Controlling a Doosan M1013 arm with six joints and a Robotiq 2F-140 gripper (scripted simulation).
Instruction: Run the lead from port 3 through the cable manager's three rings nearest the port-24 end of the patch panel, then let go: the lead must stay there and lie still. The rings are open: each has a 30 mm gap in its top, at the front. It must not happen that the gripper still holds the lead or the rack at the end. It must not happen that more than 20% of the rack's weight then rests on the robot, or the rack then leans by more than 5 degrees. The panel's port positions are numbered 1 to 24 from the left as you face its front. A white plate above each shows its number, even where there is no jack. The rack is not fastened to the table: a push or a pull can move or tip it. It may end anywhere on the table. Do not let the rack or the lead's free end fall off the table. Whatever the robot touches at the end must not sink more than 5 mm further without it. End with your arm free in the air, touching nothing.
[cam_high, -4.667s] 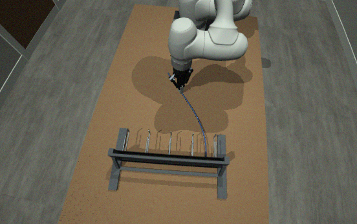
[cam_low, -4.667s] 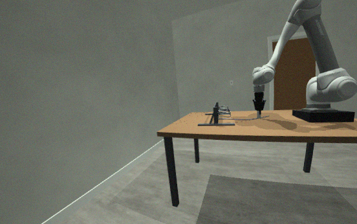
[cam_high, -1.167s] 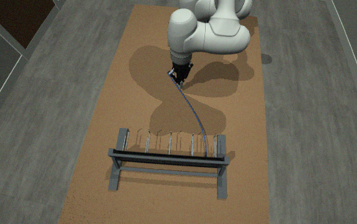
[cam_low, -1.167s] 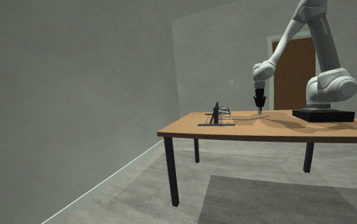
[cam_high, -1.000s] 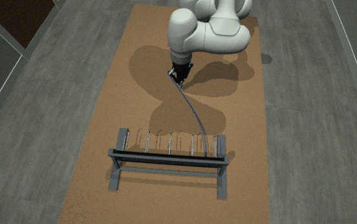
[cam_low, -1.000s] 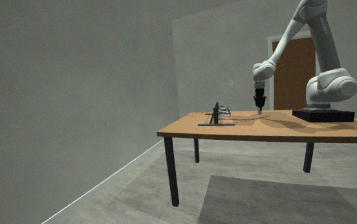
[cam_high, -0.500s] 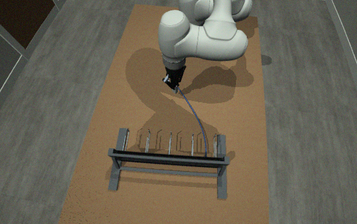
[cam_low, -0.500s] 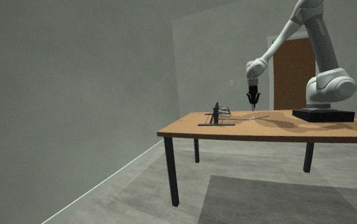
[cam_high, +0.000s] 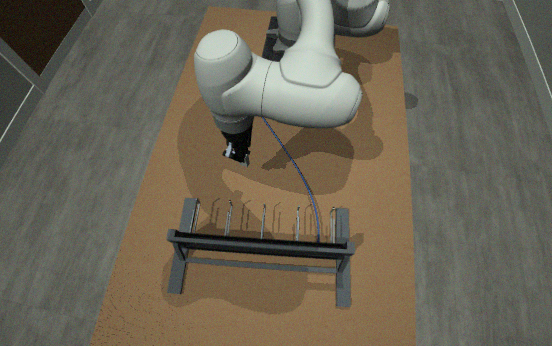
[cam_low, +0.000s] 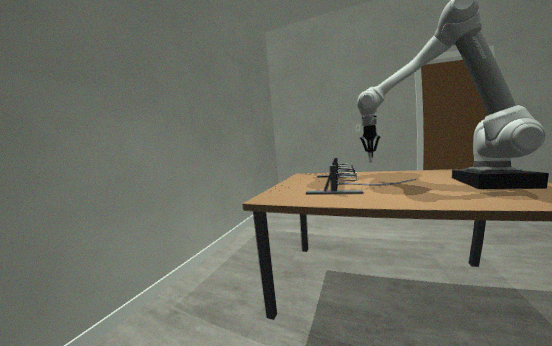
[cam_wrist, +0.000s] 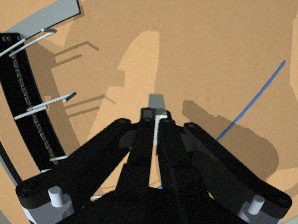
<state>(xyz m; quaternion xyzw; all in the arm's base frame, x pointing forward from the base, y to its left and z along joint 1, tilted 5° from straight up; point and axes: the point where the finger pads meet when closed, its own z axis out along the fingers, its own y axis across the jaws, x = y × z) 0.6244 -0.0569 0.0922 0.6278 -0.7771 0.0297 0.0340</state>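
Note:
The blue lead (cam_high: 301, 176) (cam_low: 385, 184) (cam_wrist: 252, 102) runs from the right part of the patch panel (cam_high: 260, 247) (cam_wrist: 11, 80), as seen in the top view, across the table. Its far end shows in the wrist view; the arm hides it in the top view. The three rings nearest the port-24 end are the left ring (cam_high: 195, 219) (cam_wrist: 36, 41), the second ring (cam_high: 228, 220) (cam_wrist: 50, 103) and the middle ring (cam_high: 263, 222) (cam_wrist: 58, 159). I see no lead in them. My gripper (cam_high: 240, 163) (cam_low: 370, 159) (cam_wrist: 155, 105) is shut and empty, above the table, on the arm's side of the rings.
The rack stands upright on two grey feet (cam_high: 176, 280) (cam_low: 320, 192) (cam_wrist: 47, 20). Two more rings, one (cam_high: 298, 222) and another (cam_high: 333, 225), stand towards the low-numbered end, with the lead between them in the top view. The arm's black base (cam_low: 495, 180) stands at the table's other end.

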